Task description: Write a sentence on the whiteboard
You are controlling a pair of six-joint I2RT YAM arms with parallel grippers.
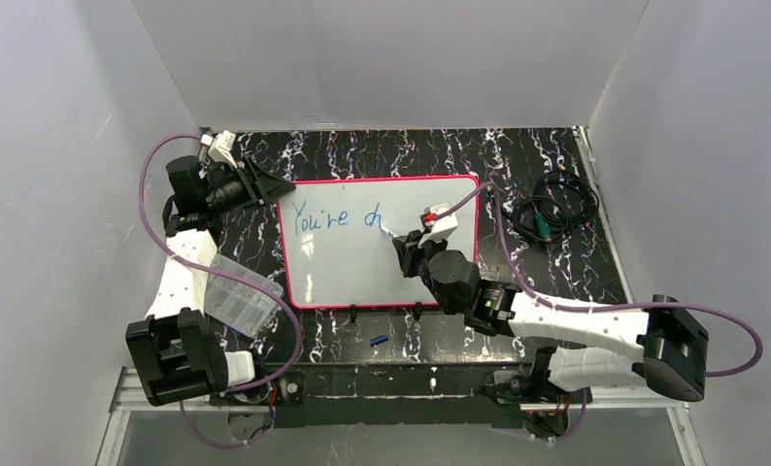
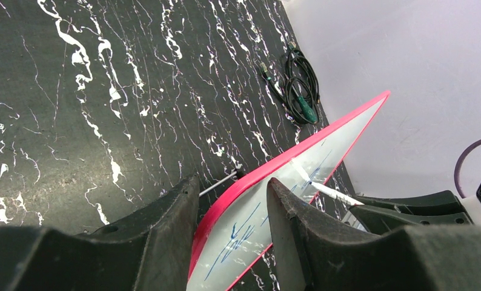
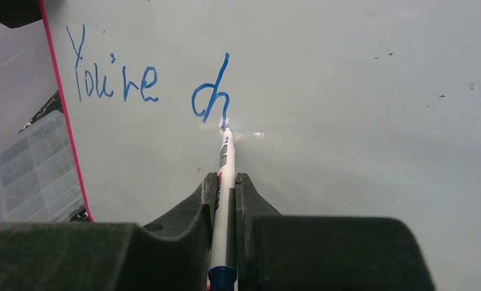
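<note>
The whiteboard [image 1: 362, 277] with its pink-red frame stands tilted up on the black marbled table. The sentence [image 1: 328, 216] in blue reads "You're ch" at this moment [image 3: 141, 88]. My right gripper [image 1: 404, 245] is shut on a white marker [image 3: 226, 160], whose tip touches the board at the foot of the "h". In the right wrist view the gripper [image 3: 226, 177] pinches the marker barrel on both sides. My left gripper [image 1: 283, 186] is at the board's top left corner. There its fingers straddle the pink frame [image 2: 274, 167] and hold the whiteboard [image 2: 323, 151]; the left gripper [image 2: 231, 180] shows no free gap.
A clear plastic compartment box [image 1: 234, 296] lies left of the board, next to the left arm [image 3: 32, 163]. A coil of black cable [image 1: 554, 204] sits right of the board [image 2: 301, 85]. A small blue cap [image 1: 379, 341] lies near the table's front edge. White walls enclose three sides.
</note>
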